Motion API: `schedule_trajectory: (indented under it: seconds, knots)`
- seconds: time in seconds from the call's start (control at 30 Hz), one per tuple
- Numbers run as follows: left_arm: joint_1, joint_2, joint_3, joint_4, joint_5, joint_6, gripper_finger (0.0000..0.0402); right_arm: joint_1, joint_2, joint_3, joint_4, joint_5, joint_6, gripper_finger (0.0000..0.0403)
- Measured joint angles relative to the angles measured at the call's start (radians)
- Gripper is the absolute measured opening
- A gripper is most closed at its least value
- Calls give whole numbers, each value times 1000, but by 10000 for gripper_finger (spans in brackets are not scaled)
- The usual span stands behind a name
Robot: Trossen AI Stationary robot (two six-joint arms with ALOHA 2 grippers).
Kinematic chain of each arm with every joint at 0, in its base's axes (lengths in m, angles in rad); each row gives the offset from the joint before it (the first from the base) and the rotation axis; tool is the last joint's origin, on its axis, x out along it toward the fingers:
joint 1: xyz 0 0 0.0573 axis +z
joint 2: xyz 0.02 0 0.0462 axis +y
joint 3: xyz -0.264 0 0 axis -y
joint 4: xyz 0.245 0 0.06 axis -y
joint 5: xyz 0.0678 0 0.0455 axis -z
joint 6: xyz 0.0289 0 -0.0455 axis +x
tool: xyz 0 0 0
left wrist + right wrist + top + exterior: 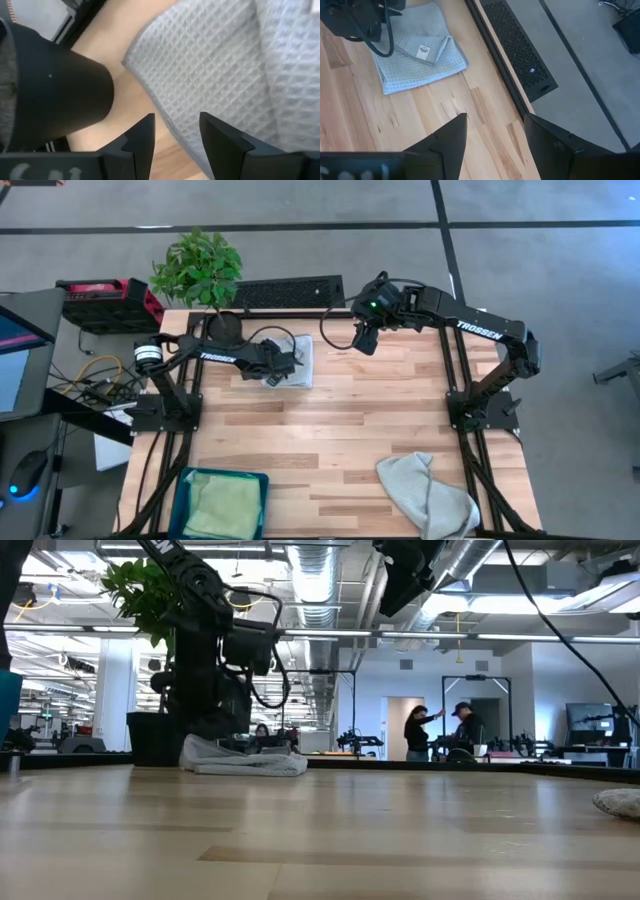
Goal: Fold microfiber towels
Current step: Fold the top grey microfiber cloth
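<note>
Waffle-weave pale grey towel (420, 55) lies folded, tagged.

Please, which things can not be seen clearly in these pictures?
- Grey towel, high view: the left end effector covers part of it, so its fold count is unclear.
- Tag on the same towel, right wrist view: print too small to read.
- Crumpled towel, high view: cut off by the bottom edge.
- Green towel in the teal bin: anything beneath it is hidden.
</note>
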Motion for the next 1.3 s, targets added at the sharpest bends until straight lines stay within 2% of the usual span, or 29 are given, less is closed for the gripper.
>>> schedule_trajectory:
  seconds: [0.17,0.27,0.4,0.5,0.6,0.8,0.93,1.3]
  knots:
    - [-38,-98,0,8,-2,-2,148,0,0,0,2,0,0,221]
    - [-60,-169,0,75,44,60,148,0,0,0,3,0,0,221]
    - [-64,-177,0,216,165,252,148,0,0,0,5,0,0,221]
    - [-59,-130,0,301,290,410,148,0,0,1,7,0,0,221]
    - [-58,-81,0,316,332,523,148,0,0,1,8,0,1,221]
    - [-58,-8,-2,310,317,605,148,1,0,1,7,0,2,221]
    - [-58,4,-1,319,199,601,148,1,0,1,8,0,2,221]
    - [-15,26,0,333,70,547,148,1,0,1,7,0,1,221]
